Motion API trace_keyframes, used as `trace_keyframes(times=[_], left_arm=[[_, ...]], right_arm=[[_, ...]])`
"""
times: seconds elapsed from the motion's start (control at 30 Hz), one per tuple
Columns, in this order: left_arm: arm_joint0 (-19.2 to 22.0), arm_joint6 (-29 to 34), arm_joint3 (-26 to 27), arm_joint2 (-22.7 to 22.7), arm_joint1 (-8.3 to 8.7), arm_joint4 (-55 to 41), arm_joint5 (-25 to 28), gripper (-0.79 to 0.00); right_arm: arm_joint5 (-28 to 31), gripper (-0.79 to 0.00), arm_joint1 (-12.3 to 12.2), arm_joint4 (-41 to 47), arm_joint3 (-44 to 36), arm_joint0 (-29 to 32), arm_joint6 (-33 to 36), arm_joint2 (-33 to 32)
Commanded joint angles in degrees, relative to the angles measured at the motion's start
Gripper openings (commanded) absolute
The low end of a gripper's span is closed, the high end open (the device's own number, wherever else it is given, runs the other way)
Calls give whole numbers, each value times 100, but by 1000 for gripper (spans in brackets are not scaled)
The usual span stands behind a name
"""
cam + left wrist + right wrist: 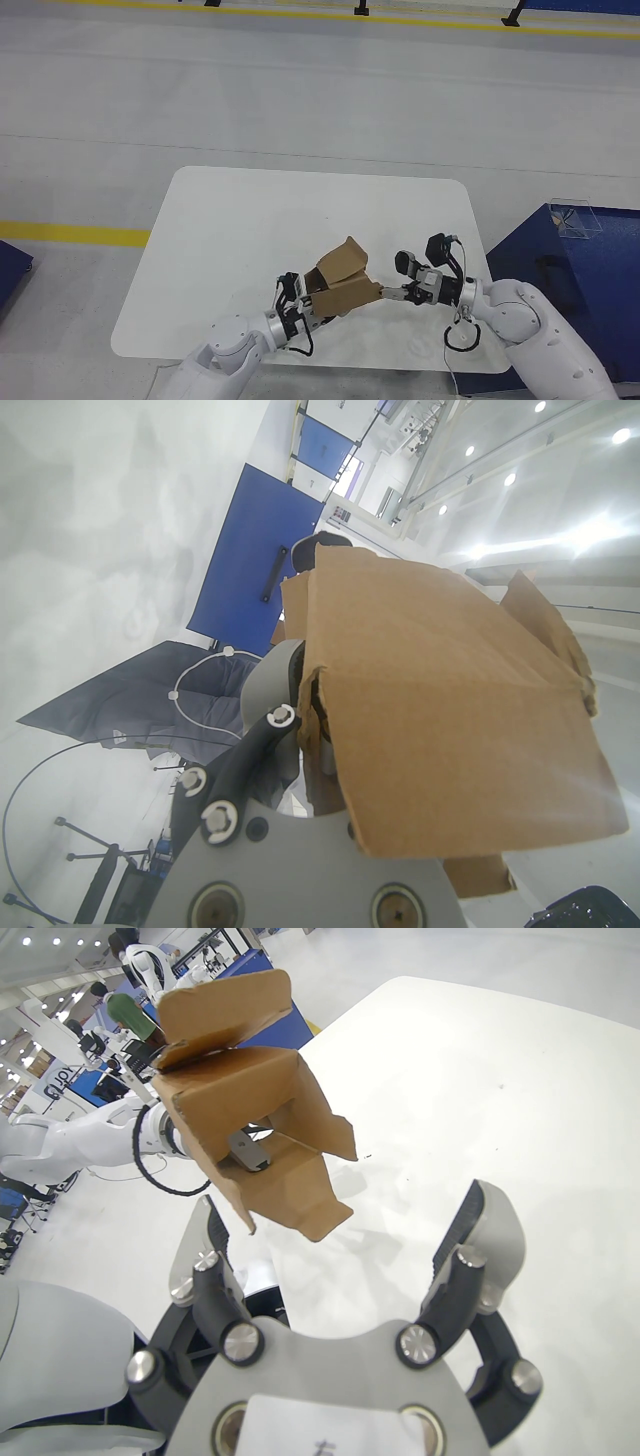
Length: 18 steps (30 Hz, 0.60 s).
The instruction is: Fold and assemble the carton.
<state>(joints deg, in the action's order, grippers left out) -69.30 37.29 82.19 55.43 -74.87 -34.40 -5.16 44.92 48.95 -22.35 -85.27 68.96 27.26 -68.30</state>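
Observation:
A brown cardboard carton [340,280], partly folded with loose flaps, is held above the near part of the white table [300,210]. My left gripper [300,296] is shut on one wall of the carton [450,710]. One finger [272,685] lies outside the wall, and the other finger [247,1151] shows inside the carton [250,1083]. My right gripper [342,1205] stands open just short of the carton's lower flap, with nothing between its fingers. From above, the right gripper [392,293] sits right beside the carton's right edge.
A blue cabinet [570,260] stands off the table's right side, with a clear plastic box [572,215] on top. The far half of the table is bare. Both arms hang near the table's front edge.

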Motion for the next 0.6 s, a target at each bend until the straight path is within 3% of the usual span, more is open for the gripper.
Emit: trace_keyframes(times=[0.0, 0.57], left_arm=[[2, -1, 3, -6, -3, 12, 3, -785], [138, 40, -137, -95, -55, -19, -40, -785]], right_arm=[[-61, 0, 40, -55, 45, -82, -50, 123], [-227, 0, 259, -257, 322, -499, -201, 628]])
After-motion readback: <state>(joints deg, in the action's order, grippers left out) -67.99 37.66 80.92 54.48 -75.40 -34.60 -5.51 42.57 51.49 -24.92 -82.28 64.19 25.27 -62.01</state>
